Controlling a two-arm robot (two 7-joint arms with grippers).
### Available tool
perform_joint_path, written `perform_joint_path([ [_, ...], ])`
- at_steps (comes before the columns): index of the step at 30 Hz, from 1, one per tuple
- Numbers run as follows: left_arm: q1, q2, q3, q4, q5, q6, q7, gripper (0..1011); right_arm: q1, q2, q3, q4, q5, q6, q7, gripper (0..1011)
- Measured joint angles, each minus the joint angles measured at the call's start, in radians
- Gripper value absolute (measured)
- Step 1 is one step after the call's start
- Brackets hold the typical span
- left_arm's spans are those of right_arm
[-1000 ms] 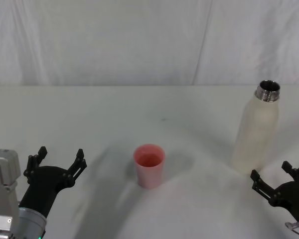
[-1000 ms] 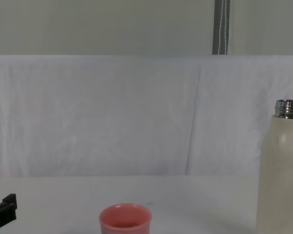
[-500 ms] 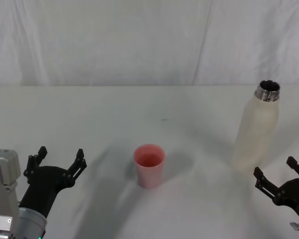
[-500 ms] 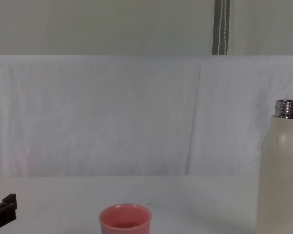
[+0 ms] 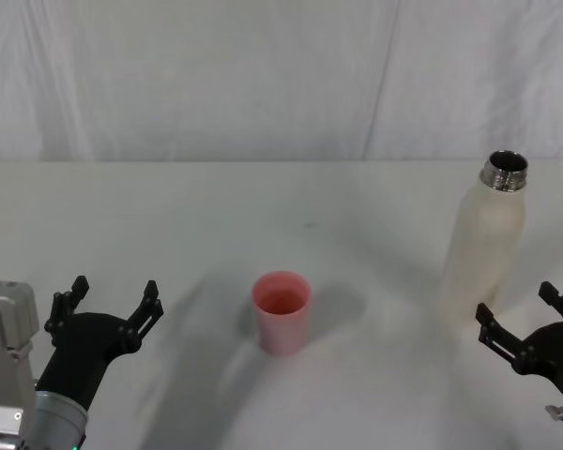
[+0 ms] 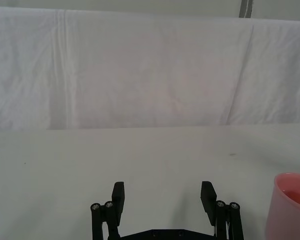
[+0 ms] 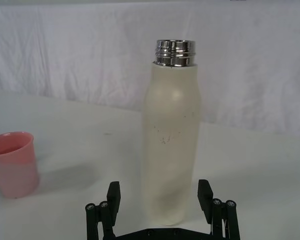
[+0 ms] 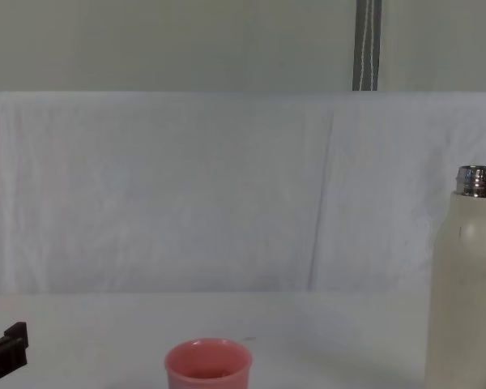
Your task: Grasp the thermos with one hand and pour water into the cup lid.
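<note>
- Thermos (image 5: 486, 242): a tall cream-white bottle with a bare steel threaded neck and no cap. It stands upright on the right side of the bench (image 5: 263, 206), well apart from the cup lid.
- Cup lid (image 5: 281, 311): a small salmon-pink cup, upright near the middle of the bench, mouth upward. In the chest view its rim (image 8: 207, 358) shows low in the foreground, with the thermos (image 8: 468, 284) at the far right.
- Right gripper (image 5: 525, 323): it hovers just in front of the thermos base, jaws released and spread wider than the bottle. In the right wrist view the thermos (image 7: 172, 135) stands between and beyond the two fingers (image 7: 113, 196), untouched.
- Left gripper (image 5: 113, 302): it is held low at the near left of the bench, well apart from the cup lid, jaws released and holding nothing.
- Backdrop: a white cloth (image 5: 216, 75) hangs behind the bench.
</note>
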Motion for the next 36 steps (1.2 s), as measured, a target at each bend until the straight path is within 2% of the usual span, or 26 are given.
perform_joint_path([
  [36,0.000,0.000,0.000,0.000,0.000,0.000,0.000,1001,-0.003,-0.001,0.000,0.004,0.004,-0.010,0.003,1000],
])
